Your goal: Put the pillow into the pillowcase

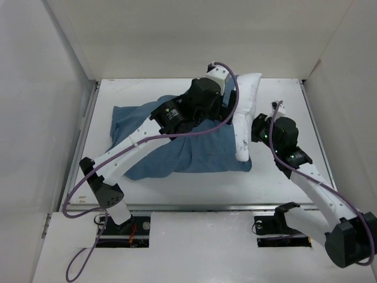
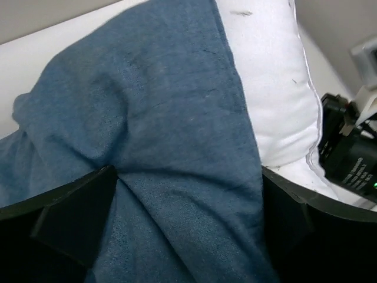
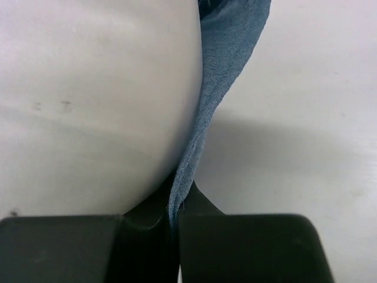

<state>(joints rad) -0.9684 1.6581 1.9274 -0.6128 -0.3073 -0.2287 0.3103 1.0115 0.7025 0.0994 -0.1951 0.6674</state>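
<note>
The bare end of the pillow [image 1: 244, 112] ran top-to-bottom at centre right of the bench [image 1: 283, 177], just left of our right gripper [image 3: 177, 209], which was pinched on the hem of the pillowcase [image 1: 194, 150], while our left gripper [image 2: 188, 177] straddled that cloth, spread wide.

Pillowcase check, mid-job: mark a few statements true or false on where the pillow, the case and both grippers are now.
1. The right gripper pinches an edge of the pillowcase. True.
2. The pillow is fully inside the pillowcase. False: a white end sticks out of the case on the right.
3. The left gripper is shut. False: its fingers are spread wide, with blue fabric between them.
4. The pillow lies right against the pinched edge. True.
</note>
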